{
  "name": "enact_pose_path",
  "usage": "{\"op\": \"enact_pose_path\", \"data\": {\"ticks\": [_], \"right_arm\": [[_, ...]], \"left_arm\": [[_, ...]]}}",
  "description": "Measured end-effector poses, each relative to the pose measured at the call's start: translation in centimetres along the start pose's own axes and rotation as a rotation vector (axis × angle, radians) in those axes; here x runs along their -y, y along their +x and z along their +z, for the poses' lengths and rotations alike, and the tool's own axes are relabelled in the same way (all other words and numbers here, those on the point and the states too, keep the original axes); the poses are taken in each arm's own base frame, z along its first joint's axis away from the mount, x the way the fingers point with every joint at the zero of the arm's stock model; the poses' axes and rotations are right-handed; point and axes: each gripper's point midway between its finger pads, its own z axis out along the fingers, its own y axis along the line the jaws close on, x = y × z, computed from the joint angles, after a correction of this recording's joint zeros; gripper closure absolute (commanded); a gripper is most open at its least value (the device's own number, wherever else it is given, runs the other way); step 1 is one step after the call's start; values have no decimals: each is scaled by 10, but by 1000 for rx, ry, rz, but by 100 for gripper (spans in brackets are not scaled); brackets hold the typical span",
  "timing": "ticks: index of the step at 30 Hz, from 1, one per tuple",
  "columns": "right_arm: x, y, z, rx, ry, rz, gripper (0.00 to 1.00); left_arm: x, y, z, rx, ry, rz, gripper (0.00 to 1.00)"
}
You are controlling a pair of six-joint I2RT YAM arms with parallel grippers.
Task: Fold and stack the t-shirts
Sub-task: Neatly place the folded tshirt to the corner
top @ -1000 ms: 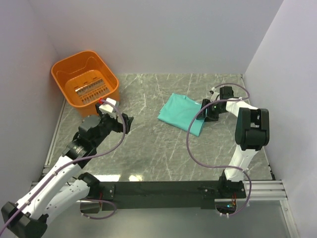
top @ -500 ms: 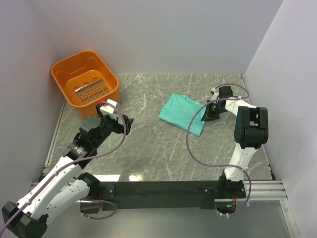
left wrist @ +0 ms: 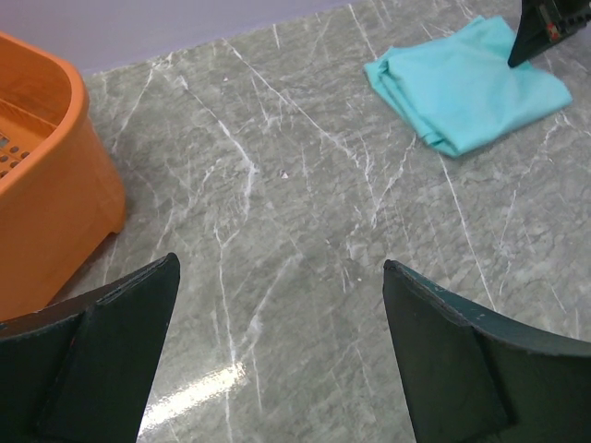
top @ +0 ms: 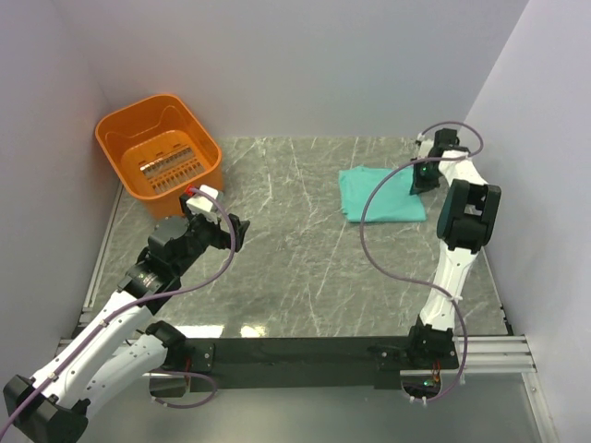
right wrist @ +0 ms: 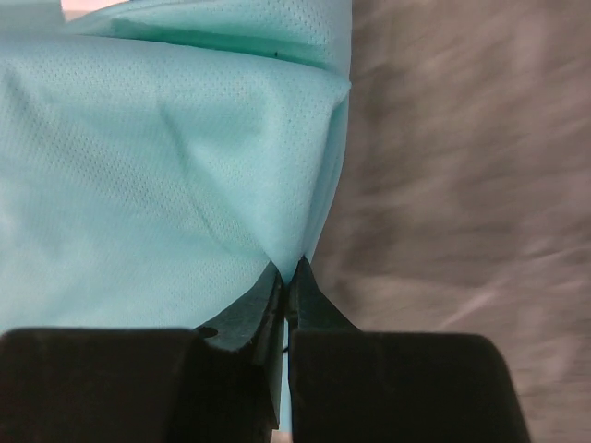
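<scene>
You are pinching the right edge of the folded t-shirt (top: 380, 194) in your right gripper (top: 422, 177), the cloth lying leftward at the far right of the table (top: 305, 268), while your left gripper (top: 233, 231) is gaping empty, well apart.

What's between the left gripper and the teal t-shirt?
Nothing but bare marble tabletop, seen in the left wrist view, separates the left gripper from the t-shirt.

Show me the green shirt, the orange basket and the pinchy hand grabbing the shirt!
t-shirt (top: 381, 196): top view, middle of the folded cloth.
orange basket (top: 123, 148): top view, its inside left wall.
right gripper (right wrist: 288, 275): right wrist view, where its shut tips pinch the t-shirt's edge.
</scene>
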Motion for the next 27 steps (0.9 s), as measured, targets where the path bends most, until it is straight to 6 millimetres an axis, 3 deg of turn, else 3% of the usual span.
{"op": "enact_pose_path", "data": {"ticks": [6,9,10,13,18,21,27], "right_arm": [[61,-30,5,19,141,-72,98],[80,-40,1,29,203,-93,85],[86,-43,-1,35,224,-100,74],[99,-44,-5,29,275,-118,62],[107,-40,-9,27,322,-143,50],[104,-33,-23,23,332,-154,46],[89,-50,-92,132,372,-185,41]], "left_arm": [[1,1,0,-2,5,0,3],[1,1,0,-4,5,0,3],[1,1,1,-4,5,0,3],[1,2,1,-5,8,0,3],[2,2,1,-5,12,0,3],[2,2,1,-5,12,0,3],[1,2,0,-3,4,0,1]]}}
